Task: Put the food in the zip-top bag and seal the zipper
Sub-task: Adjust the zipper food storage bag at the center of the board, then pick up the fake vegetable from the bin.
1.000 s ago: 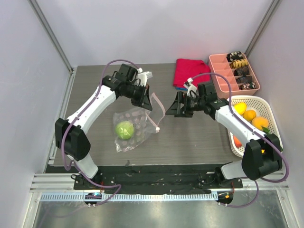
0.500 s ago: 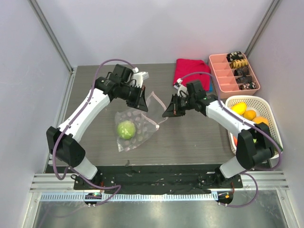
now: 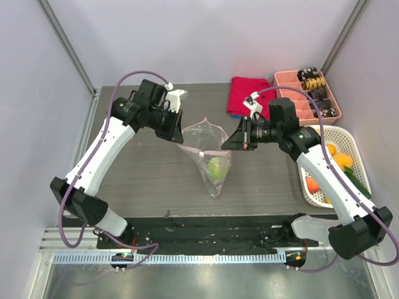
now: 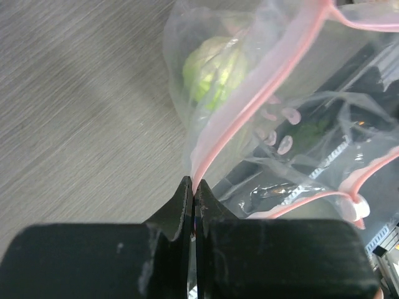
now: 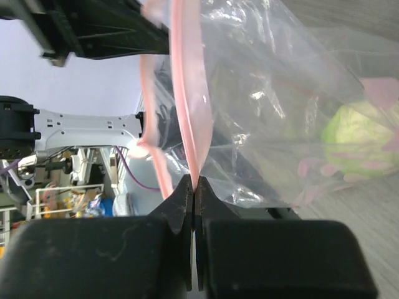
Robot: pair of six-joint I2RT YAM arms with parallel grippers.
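Left wrist view: my left gripper (image 4: 190,187) is clenched on the zipper (image 4: 249,112) — the bag (image 4: 299,143) hangs beyond, one green cabbage (image 4: 215,68) inside. My right gripper (image 5: 193,187) pinches the same strip from the bag's three o'clock side. Farther at three o'clock, the basket (image 3: 330,128) holds the other food (image 3: 341,161) — red cloth (image 3: 248,93) at twelve.

Desk (image 3: 137,174): grey wood-grain top, black strip along near edge. Folded red cloth (image 3: 249,93) flat at far edge, right of centre; blue sliver shows under its left corner. Pink compartment tray (image 3: 290,93) just beside cloth, in far right corner. White lattice basket (image 3: 336,128) at right edge, near tray. Zip-top bag (image 3: 212,156) over desk middle; whether its lower tip touches surface, cannot tell.
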